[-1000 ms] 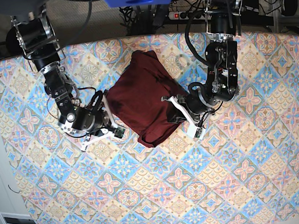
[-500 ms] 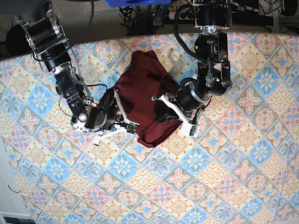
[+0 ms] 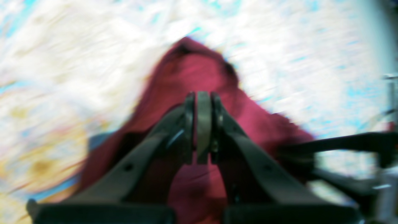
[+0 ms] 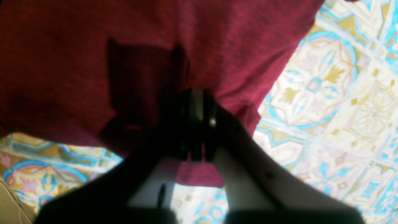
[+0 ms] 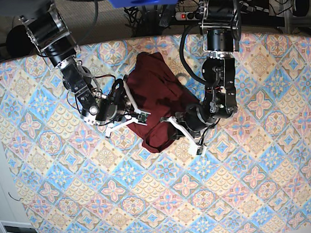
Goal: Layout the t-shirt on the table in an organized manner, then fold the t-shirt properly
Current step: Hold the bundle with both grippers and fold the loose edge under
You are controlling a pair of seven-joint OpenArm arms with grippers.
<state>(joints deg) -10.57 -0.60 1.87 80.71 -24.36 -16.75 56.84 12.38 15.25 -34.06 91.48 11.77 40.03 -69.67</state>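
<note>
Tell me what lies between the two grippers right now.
In the base view, only the bunched t-shirt spans the gap between the right gripper and the left gripper, resting on the table.

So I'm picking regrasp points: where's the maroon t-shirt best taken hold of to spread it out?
Probably by its outer edges. The t-shirt lies bunched between the shut left gripper and right gripper. Its near hem lobe sags free onto the table, so come in low from the near side and pinch that edge.
</note>
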